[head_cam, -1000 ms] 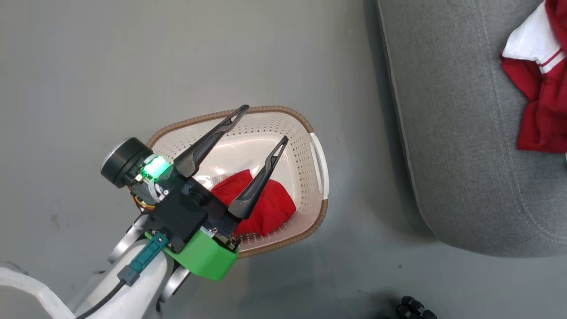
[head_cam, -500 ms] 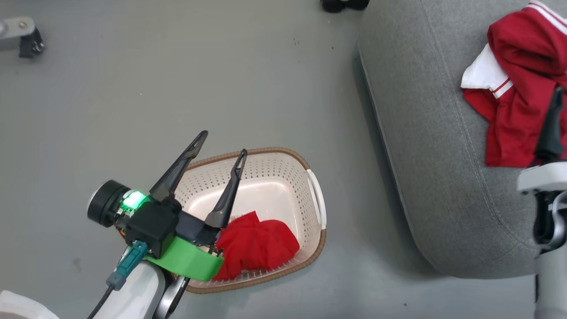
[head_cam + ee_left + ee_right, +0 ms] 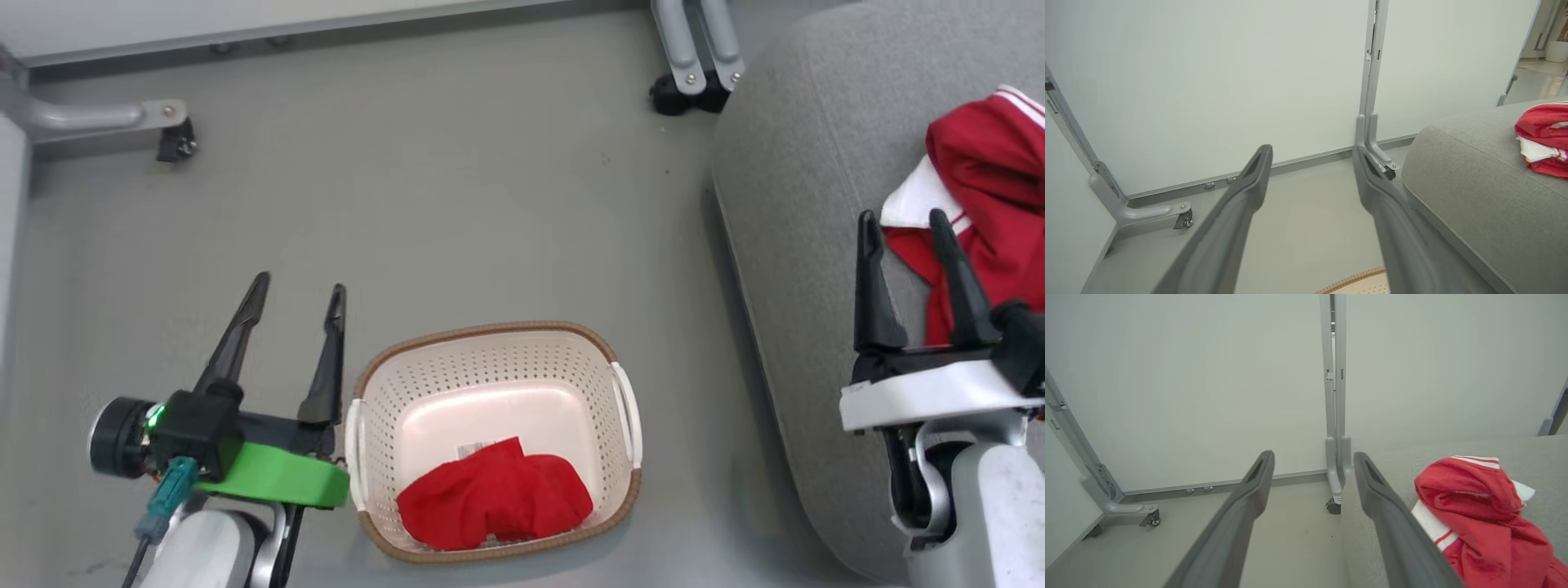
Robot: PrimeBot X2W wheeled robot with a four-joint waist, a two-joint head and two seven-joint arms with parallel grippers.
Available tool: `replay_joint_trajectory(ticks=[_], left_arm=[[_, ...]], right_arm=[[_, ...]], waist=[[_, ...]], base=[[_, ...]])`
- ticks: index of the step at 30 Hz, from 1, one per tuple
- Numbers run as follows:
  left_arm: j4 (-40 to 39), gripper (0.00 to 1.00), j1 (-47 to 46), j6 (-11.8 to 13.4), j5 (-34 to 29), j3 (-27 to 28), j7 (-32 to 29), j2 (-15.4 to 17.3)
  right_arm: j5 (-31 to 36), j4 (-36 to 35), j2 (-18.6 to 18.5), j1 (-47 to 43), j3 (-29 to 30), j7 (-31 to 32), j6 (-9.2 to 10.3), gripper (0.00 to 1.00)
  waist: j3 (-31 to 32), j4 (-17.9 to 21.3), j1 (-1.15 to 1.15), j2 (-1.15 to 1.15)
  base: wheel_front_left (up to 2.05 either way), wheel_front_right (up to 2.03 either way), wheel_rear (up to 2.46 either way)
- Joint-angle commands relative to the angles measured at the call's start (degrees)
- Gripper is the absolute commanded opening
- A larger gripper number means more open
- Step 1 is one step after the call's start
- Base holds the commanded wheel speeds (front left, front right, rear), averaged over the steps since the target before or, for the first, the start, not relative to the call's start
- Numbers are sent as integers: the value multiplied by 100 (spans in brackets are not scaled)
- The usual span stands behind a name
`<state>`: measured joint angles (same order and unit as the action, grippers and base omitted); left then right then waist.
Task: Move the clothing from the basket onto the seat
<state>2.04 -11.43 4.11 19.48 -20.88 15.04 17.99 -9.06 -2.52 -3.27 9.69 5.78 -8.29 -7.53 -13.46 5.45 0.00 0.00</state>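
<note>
While shorts point(image 3: 494, 502) half-cover sticker point(image 3: 472, 450) (unreadable) in basket point(image 3: 490, 331) | left fingers point(image 3: 235, 339), right fingers point(image 3: 872, 286): wide apart, empty

**Grey floor, grey seat**

We see a smooth grey floor point(image 3: 490, 204) carrying an oval cream perforated plastic basket with a brown woven-look rim point(image 3: 482, 330), the wheeled grey metal feet point(image 3: 122, 114) of white partition panels, and a large grey fabric-upholstered seat point(image 3: 800, 245). On the seat lies a crumpled red-and-white shirt point(image 3: 980, 163).
</note>
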Motion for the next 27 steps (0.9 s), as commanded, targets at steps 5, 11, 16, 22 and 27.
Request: replay_joint_trajectory(ticks=[5,11,16,22,27], left_arm=[[195,100,377,59,-93,490,17,-124],[358,100,765,-8,-186,923,17,-234],[439,100,1031,-123,-273,1104,18,-324],[526,100,1295,-250,-406,1235,18,-419],[585,100,1439,-325,-454,1324,19,-507]], right_arm=[[-34,-247,25,-398,-220,188,8,100],[-81,-356,30,-749,-335,388,8,100],[-83,-443,32,-1014,-406,508,8,100],[-22,-598,33,-1316,-373,664,8,100],[-34,-706,33,-1526,-339,802,8,100]], waist=[[538,-423,0,0],[869,-516,0,0],[1063,-503,0,0],[1258,-459,0,0],[1364,-446,0,0]], base=[[0,0,0],[0,0,0],[0,0,0],[0,0,0],[0,0,0]])
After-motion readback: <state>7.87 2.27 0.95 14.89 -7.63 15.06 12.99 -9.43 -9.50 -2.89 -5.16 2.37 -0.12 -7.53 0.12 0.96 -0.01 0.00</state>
